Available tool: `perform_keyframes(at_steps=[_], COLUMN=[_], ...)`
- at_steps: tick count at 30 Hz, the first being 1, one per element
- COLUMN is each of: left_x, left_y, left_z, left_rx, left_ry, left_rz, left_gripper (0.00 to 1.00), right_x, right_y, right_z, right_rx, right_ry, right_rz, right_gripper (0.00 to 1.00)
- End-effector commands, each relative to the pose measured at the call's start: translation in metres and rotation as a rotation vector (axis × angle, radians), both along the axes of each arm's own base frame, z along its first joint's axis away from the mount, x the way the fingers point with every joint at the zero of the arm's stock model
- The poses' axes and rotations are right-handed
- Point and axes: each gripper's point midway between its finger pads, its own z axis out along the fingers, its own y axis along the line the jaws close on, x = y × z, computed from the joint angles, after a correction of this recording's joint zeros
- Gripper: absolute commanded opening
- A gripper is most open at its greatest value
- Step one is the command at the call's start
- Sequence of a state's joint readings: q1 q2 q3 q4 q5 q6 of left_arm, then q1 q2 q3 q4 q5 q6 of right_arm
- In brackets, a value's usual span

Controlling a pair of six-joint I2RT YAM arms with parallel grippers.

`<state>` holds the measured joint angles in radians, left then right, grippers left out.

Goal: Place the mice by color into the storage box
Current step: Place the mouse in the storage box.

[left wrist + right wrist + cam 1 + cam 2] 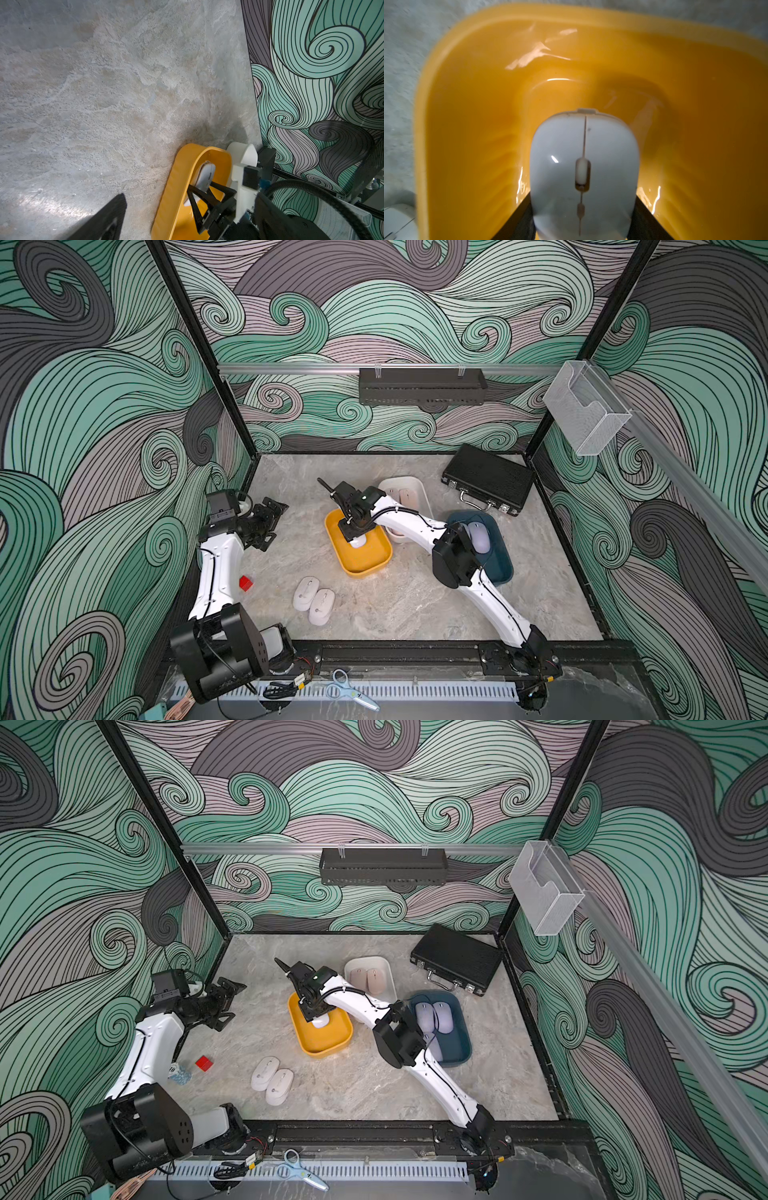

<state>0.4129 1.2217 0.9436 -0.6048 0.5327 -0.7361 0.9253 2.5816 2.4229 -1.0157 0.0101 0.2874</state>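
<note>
Off-wht mouse [560, 149] in yellow tray [467, 99]

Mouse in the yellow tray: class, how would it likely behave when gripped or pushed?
The mouse looks rigid: its shell shows no give between the fingers. Its glossy, rounded sides could probably slip in a pinch. Pushed, it would likely slide, not roll, on the shiny tray.
</note>
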Motion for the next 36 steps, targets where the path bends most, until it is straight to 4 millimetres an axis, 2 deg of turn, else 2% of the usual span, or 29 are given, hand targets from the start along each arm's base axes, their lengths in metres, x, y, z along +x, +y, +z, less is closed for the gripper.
perform_keyframes(at_steps=[1,7,14,21,23,25,28,31,36], left_x=[0.001,0.002,0.002,0.002,-0.002,-0.014,-0.032,-0.053,-0.090], left_y=[-0.001,-0.001,-0.001,-0.003,-0.002,0.000,-0.005,-0.018,-0.053], left_z=[-0.002,-0.004,-0.004,-0.005,-0.009,-0.014,-0.017,-0.021,-0.026], left_rx=[-0.009,-0.016,-0.015,-0.010,0.011,0.046,0.087,0.095,0.210], left_ry=[-0.009,-0.005,-0.006,-0.003,0.027,0.079,0.101,0.147,0.230], left_rz=[-0.014,-0.017,-0.019,-0.025,-0.022,0.004,0.008,-0.013,-0.145], left_gripper=[0.95,0.95,0.95,0.95,0.93,0.93,0.93,0.93,0.92], right_x=[-0.006,-0.010,-0.003,-0.003,-0.004,-0.005,-0.005,-0.009,-0.018], right_y=[0.009,0.022,0.023,0.023,0.023,0.020,0.015,0.012,-0.015], right_z=[0.015,0.000,-0.014,-0.013,-0.002,0.015,0.040,0.071,0.141], right_rx=[0.029,0.069,0.065,0.067,0.079,0.084,0.099,0.131,0.185], right_ry=[0.012,0.052,0.055,0.061,0.054,0.042,0.007,-0.018,-0.138], right_rz=[0.029,0.035,0.013,0.009,0.010,0.020,0.035,0.053,0.059], right_gripper=[0.49,0.50,0.54,0.62,0.66,0.71,0.73,0.72,0.75])
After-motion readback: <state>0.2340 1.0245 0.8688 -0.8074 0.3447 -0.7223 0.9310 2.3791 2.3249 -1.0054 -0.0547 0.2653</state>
